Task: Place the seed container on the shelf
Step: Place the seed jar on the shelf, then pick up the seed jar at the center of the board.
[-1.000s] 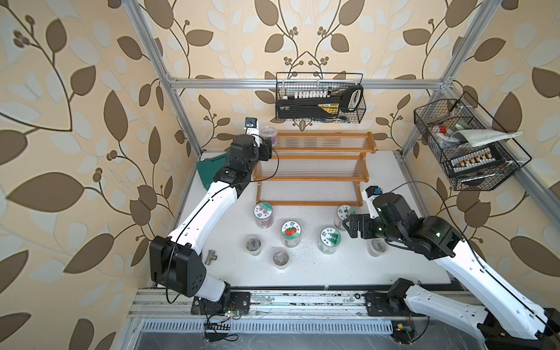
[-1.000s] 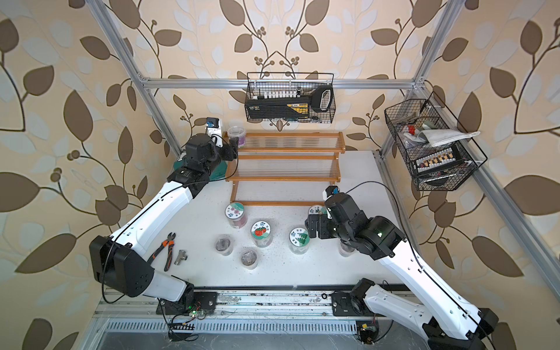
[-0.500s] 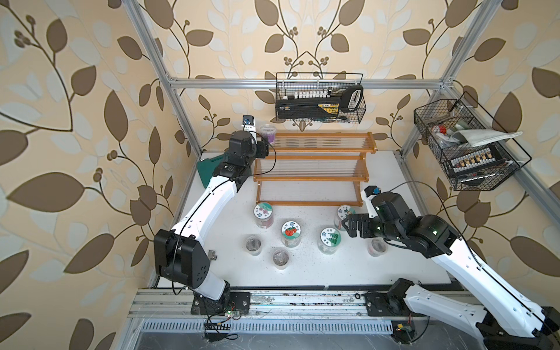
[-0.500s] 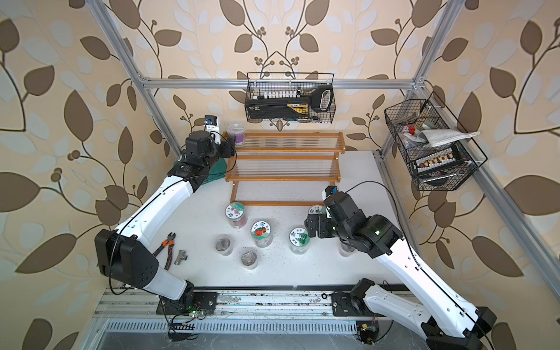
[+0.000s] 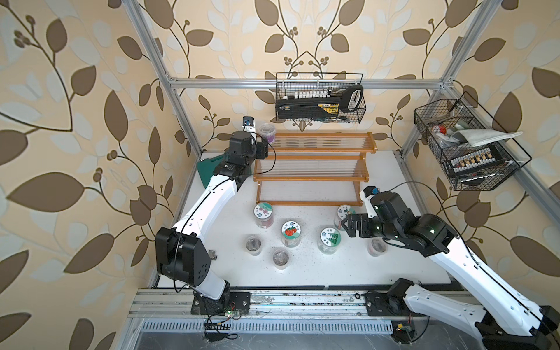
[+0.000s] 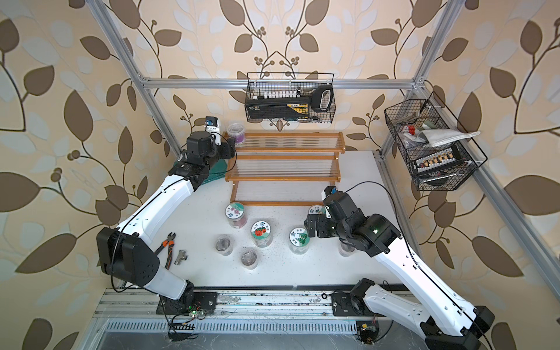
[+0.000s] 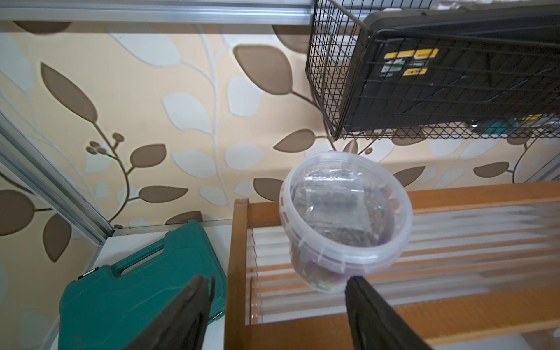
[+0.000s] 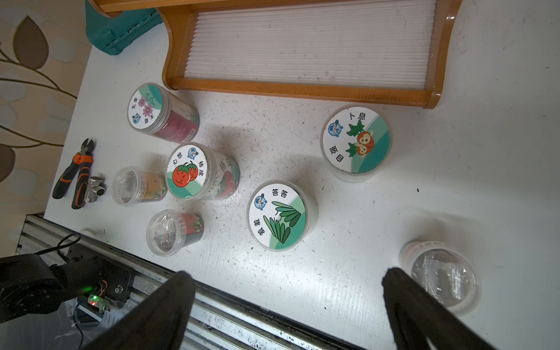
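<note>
Seed container (image 5: 268,132) sits on the shelf (image 5: 315,178) top tier, left pincer (image 5: 265,149) just beside

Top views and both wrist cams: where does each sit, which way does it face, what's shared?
Both top views: high at the front, facing down toward the back wall; table, shelf, left arm, right arm.
Left wrist: on the left arm, facing the seed container at the shelf's top tier; only the open left tool shows.
Right wrist: on the right arm, facing down at labelled jars; open right tool and left arm's base show.
Shared: shelf in all; teal case in both wrist views.
</note>
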`<control>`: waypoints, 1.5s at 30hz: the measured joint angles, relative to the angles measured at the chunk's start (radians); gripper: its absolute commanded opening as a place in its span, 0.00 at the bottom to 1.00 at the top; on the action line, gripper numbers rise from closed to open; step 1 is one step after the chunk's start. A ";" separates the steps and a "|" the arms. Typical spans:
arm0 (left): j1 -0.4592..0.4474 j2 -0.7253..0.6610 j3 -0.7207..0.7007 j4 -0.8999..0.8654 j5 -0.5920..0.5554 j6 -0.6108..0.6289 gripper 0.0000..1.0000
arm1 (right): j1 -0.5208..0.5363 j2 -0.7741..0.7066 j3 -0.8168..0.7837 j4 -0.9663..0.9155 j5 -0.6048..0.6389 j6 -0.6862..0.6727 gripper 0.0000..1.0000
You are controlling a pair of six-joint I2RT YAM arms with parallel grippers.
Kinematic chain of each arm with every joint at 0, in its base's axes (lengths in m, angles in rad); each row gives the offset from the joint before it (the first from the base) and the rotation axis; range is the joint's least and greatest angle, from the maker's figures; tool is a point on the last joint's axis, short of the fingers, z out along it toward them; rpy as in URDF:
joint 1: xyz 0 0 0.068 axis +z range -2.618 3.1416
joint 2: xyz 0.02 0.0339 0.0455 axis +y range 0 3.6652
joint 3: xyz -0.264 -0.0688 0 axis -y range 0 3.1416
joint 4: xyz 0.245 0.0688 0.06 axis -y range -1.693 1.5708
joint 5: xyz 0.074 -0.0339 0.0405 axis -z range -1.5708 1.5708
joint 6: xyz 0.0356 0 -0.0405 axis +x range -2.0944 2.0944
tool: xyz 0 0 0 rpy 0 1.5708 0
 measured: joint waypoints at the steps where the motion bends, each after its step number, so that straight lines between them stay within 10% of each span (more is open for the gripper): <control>1: 0.000 -0.001 0.000 -0.005 0.000 0.000 0.76 | 0.000 0.001 0.000 0.000 -0.001 0.000 0.99; 12: 0.000 -0.054 0.054 -0.175 0.062 -0.002 0.98 | -0.003 0.014 0.000 0.000 -0.017 -0.015 0.99; 30: 0.000 -0.323 0.043 -0.538 0.393 -0.215 0.98 | 0.007 0.039 -0.025 0.062 -0.144 0.001 0.99; 45: 0.000 -0.497 -0.045 -0.837 0.436 -0.397 0.98 | 0.482 0.362 0.001 0.270 0.008 0.186 0.99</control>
